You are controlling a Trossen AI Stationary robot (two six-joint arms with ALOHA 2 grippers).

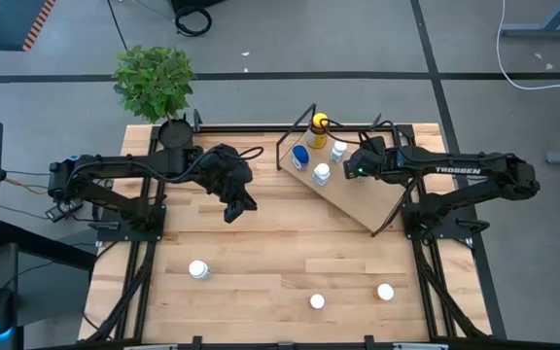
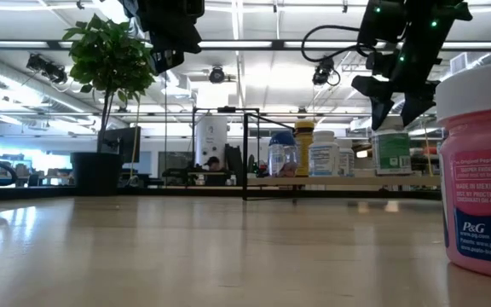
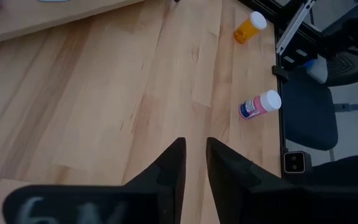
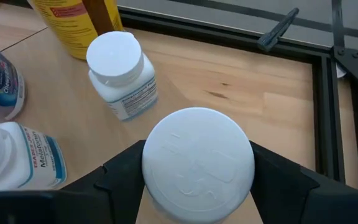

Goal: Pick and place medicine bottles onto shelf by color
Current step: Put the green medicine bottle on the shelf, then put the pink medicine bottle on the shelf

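The shelf (image 1: 353, 199), a tilted light-wood board on a black wire frame, stands at the far right. A yellow bottle (image 1: 319, 123), a blue-capped one (image 1: 300, 156) and two white-capped ones (image 1: 338, 151) (image 1: 322, 173) stand on it. My right gripper (image 1: 358, 163) is over the shelf's far part, shut on a white-capped bottle (image 4: 197, 165). My left gripper (image 1: 236, 204) hangs above the table's middle, its fingers (image 3: 194, 158) a narrow gap apart with nothing between them. Three more bottles (image 1: 198, 269) (image 1: 317, 301) (image 1: 385, 291) rest on the tabletop near the front. My right gripper pinches the bottle at its white cap (image 4: 166, 186), one finger (image 4: 120, 177) on each side, slanting down from the table's right. The bottle stays upright with its cap up. In the low view its body (image 2: 392, 152) reaches shelf level; whether it rests on the board I cannot tell.
A potted plant (image 1: 154, 78) in a black pot (image 1: 173, 131) stands at the far left corner. A pink bottle (image 3: 260, 106) and an orange one (image 3: 250, 28) sit near the table's right front edge. The pink one (image 2: 480, 170) looms close in the low view.
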